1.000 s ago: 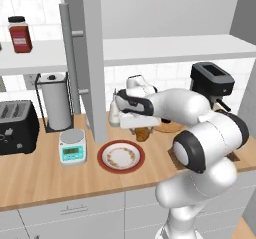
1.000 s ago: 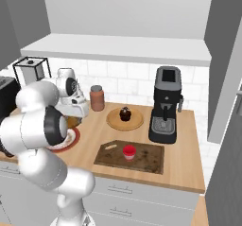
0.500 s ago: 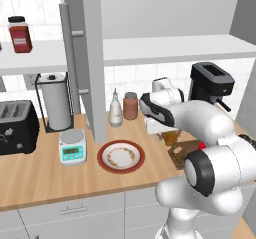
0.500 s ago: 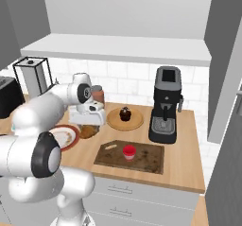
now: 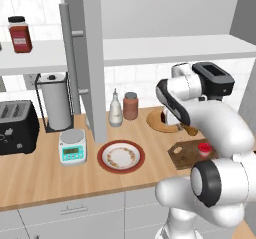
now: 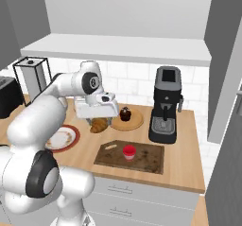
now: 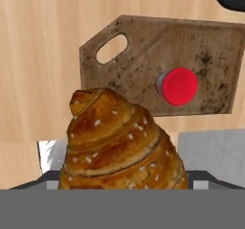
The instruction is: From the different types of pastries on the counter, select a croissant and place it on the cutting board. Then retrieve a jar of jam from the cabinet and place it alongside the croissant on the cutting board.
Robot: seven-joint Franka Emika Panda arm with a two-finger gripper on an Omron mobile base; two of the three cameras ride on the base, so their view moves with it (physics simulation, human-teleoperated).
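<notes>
The golden-brown croissant (image 7: 122, 146) hangs above the counter (image 7: 43, 55) with my gripper (image 6: 98, 117) shut on it. In the right base view the croissant (image 6: 99, 125) sits just below the hand, left of the round wooden plate. The dark cutting board (image 7: 143, 65) lies below and ahead of it, with the small red jar of jam (image 7: 178, 85) standing on it. The board (image 6: 146, 158) and the jar (image 6: 128, 152) lie to the right of the hand near the counter's front. The grey cabinet door (image 5: 92, 58) stands open at the left.
A dark cupcake (image 6: 125, 113) rests on a round wooden plate (image 6: 134, 123) behind the board. A black coffee machine (image 6: 165, 104) stands at the right. To the left are a red-rimmed plate (image 5: 121, 156), a scale (image 5: 73, 146), a canister (image 5: 130, 105), a bottle (image 5: 115, 109), a paper towel holder (image 5: 56, 100) and a toaster (image 5: 17, 127).
The arm has swung to the right, from over the red-rimmed plate towards the cutting board, carrying the croissant. The jar and cupcake have not moved.
</notes>
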